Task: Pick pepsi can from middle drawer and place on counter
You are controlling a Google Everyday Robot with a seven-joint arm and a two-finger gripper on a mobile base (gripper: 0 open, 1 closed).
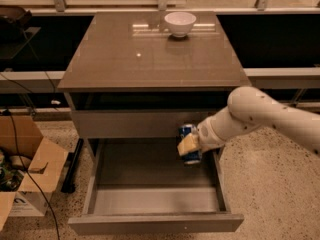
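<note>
The claw (190, 145) is gripping the pepsi can (187, 131) and holding it in the air, closed on its sides, with one tan finger pad (186, 145) lying across the front of the can. The can is standing roughly upright in the grip, tilting slightly, and its blue body is showing above and below the pad. It is hanging above the right rear part of the open drawer (150, 223), clear of the drawer floor, with its top overlapping the lower edge of the grey front (125, 123) above. It is sitting well below the level of the counter (145, 54).

The white arm (270, 114) is reaching in from the right edge of the view, sloping down and left to the claw.

The drawer is standing pulled out toward the camera, its flat front nearest the viewer and its grey inside showing bare. The counter is shining with reflections, and a white bowl (180, 23) is sitting near its back edge, right of centre, well apart from the can.

On the speckled floor (270, 194) to the left of the cabinet, an open cardboard box (35, 171) is sitting with its flaps spread, and a dark cable (24, 166) is running down across it.
</note>
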